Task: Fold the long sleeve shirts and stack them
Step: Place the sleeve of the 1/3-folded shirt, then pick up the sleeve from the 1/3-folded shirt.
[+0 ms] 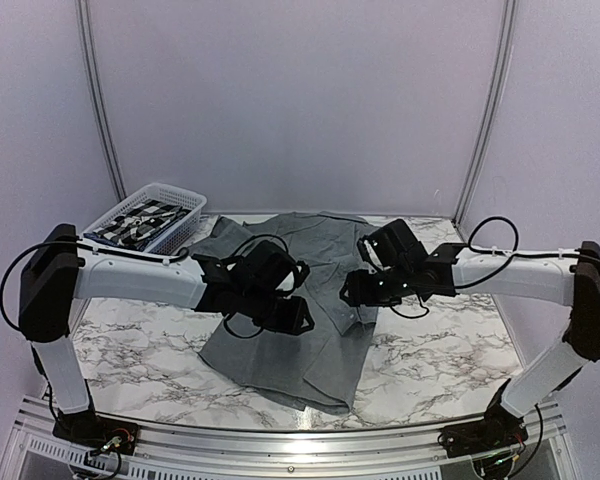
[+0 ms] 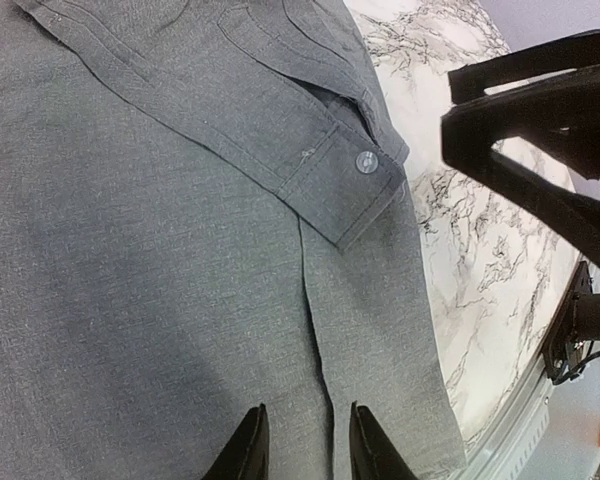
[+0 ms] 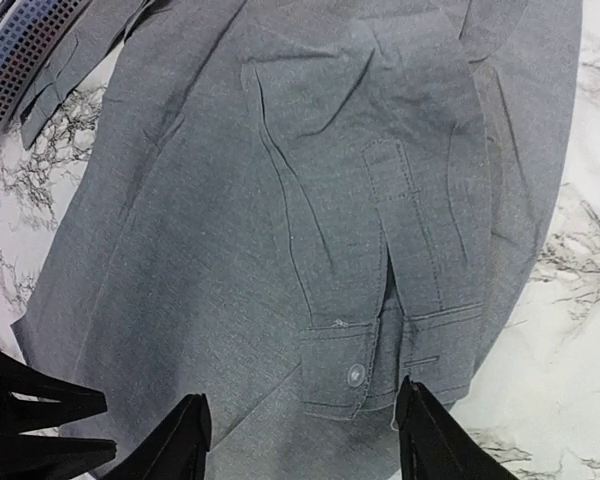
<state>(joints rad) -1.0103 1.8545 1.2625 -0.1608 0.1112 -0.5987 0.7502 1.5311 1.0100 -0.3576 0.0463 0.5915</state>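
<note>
From the top camera, 1 grey shirt [image 1: 290,365] lies flat on the marble table [image 1: 130,340], in the middle, between the 2 arms. At the far left corner a white basket [image 1: 185,232] holds a dark checked cloth [image 1: 140,222]. The left gripper [image 1: 292,312] and the right gripper [image 1: 355,290] both hang over the shirt, near each other.

In the left wrist view, the fingers [image 2: 248,452] of the left gripper stand a little apart above flat grey cloth, and nothing is clamped between them. A buttoned cuff [image 2: 340,190] lies further ahead, near the edge of the shirt.

In the right wrist view, the right gripper has its 2 fingers wide apart and holds nothing. The cuff with its button [image 3: 355,374] lies on the shirt just in front of them.
</note>
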